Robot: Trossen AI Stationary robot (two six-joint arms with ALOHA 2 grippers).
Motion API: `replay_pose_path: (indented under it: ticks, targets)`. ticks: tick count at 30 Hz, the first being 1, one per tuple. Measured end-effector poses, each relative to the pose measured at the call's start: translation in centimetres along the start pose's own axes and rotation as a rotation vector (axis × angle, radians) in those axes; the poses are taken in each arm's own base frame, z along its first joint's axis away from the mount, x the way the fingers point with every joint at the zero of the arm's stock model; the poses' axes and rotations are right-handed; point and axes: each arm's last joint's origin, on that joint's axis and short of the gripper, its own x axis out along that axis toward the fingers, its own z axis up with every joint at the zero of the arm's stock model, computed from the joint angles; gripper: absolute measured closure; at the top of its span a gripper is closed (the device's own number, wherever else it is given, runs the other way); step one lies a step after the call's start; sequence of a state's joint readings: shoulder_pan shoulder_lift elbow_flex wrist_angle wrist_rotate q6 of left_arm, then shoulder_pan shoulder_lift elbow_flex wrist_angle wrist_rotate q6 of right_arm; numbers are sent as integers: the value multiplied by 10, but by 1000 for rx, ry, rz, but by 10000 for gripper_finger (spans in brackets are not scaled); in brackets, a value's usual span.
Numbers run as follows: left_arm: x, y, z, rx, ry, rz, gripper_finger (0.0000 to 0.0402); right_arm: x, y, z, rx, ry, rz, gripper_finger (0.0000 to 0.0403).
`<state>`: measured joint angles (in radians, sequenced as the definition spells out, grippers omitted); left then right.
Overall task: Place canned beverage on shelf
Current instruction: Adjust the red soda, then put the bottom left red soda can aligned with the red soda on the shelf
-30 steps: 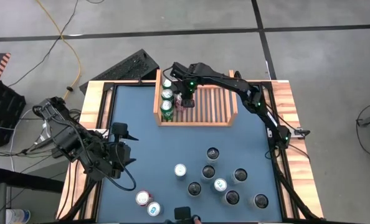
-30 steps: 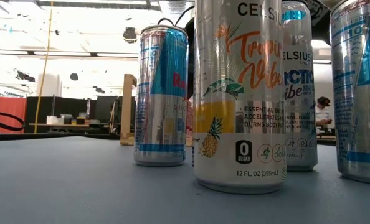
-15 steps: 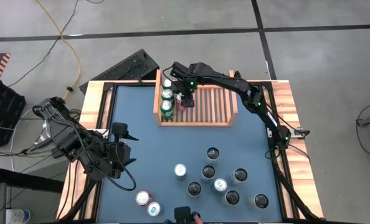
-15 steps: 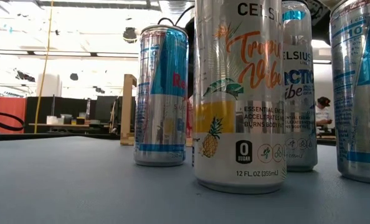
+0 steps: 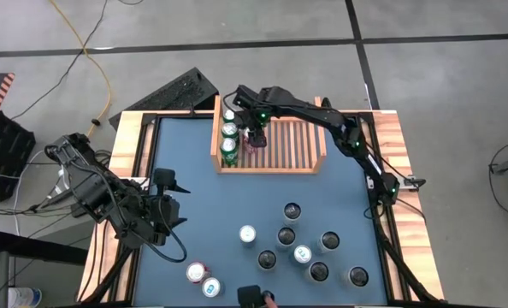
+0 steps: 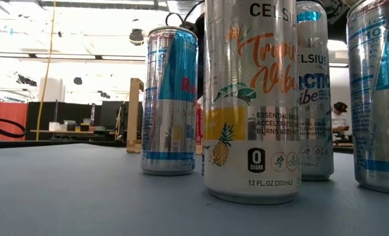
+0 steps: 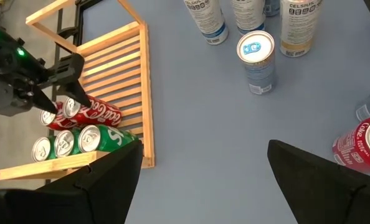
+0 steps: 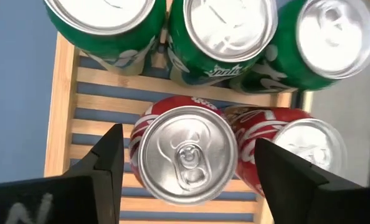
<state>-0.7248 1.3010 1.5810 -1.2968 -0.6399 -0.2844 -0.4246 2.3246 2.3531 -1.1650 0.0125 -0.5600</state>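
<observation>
The right gripper [image 8: 185, 180] is spread wide around an upright red cola can [image 8: 186, 154], gripping nothing; the can stands on the shelf [image 5: 288, 145] slats directly between its fingers. A straight lift is advised, so neither finger clips the neighbouring red can [image 8: 297, 149] or the green cans [image 8: 225, 31] just beyond.

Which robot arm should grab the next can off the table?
Probably the left. Its open left gripper waits near the loose cans, while the right gripper is over the shelf, straddling a red can.
</observation>
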Motion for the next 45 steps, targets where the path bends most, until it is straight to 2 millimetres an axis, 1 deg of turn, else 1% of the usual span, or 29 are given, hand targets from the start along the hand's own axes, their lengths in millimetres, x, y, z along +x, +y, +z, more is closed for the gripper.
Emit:
replay_pose_path:
  ticks: [5, 10, 12, 14, 17, 20, 22, 26, 30, 35, 45]
  targets:
    - [0, 0, 0, 0, 0, 0, 68, -17, 2, 3, -6, -23, -27, 142]
    - [0, 0, 0, -9, 0, 0, 68, -50, 5, 1, 65, -46, -41, 143]
    - [0, 0, 0, -14, 1, 0, 68, -55, 8, -1, 100, -35, -30, 149]
    - [0, 0, -1, -17, 7, 2, 68, -54, 12, -2, 121, -10, -13, 160]
    - [0, 0, -1, -27, 10, 3, 68, -43, 21, -3, 132, 23, 36, 186]
    - [0, 0, -1, -34, 12, -2, 68, -27, 30, -4, 115, 84, 33, 221]
    - [0, 0, -2, -36, 15, -3, 68, -20, 34, -3, 102, 95, 26, 251]
    - [0, 0, -2, -45, 18, -2, 68, -13, 36, -2, 99, 67, 16, 309]
    - [0, 0, -2, -47, 20, -2, 68, -6, 33, -5, 104, 68, 13, 347]
    - [0, 0, -2, -47, 19, -1, 68, -6, 26, -8, 119, 63, 6, 363]
    - [0, 0, -2, -49, 15, 0, 68, -5, 21, -3, 90, -3, -23, 365]
